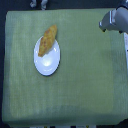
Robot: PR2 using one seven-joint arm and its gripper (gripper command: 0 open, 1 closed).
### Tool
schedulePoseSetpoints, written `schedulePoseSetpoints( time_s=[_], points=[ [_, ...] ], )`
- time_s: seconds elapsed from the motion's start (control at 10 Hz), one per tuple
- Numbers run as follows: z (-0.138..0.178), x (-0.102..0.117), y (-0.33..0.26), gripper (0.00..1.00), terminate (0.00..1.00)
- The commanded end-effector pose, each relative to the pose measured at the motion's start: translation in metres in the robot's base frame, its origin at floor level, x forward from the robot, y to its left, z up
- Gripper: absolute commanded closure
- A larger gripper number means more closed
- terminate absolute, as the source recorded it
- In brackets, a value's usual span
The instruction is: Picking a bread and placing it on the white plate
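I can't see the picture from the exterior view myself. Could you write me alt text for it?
A golden-orange bread lies on an oval white plate, its upper end reaching past the rim, on a green cloth-covered table. The robot's grey tool sits at the exterior view's upper right, far from the plate; whether it is open or shut cannot be told.

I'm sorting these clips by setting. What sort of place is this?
Probably a lab tabletop set up for robot trials: a green cloth covers the table, holding only a white plate with a bread on it, and a robot gripper at the edge.
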Motion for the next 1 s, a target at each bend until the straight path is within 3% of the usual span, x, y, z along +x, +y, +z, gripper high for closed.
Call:
schedulePoseSetpoints(
  time_s=[0.0,0.2,0.4,0.9],
  points=[
    [-0.007,0.013,0.004,0.00,0.00],
    [-0.009,-0.005,0.042,0.00,0.00],
    [-0.013,-0.007,0.063,0.00,0.00],
    [-0.013,-0.002,0.021,0.00,0.00]
  ],
)
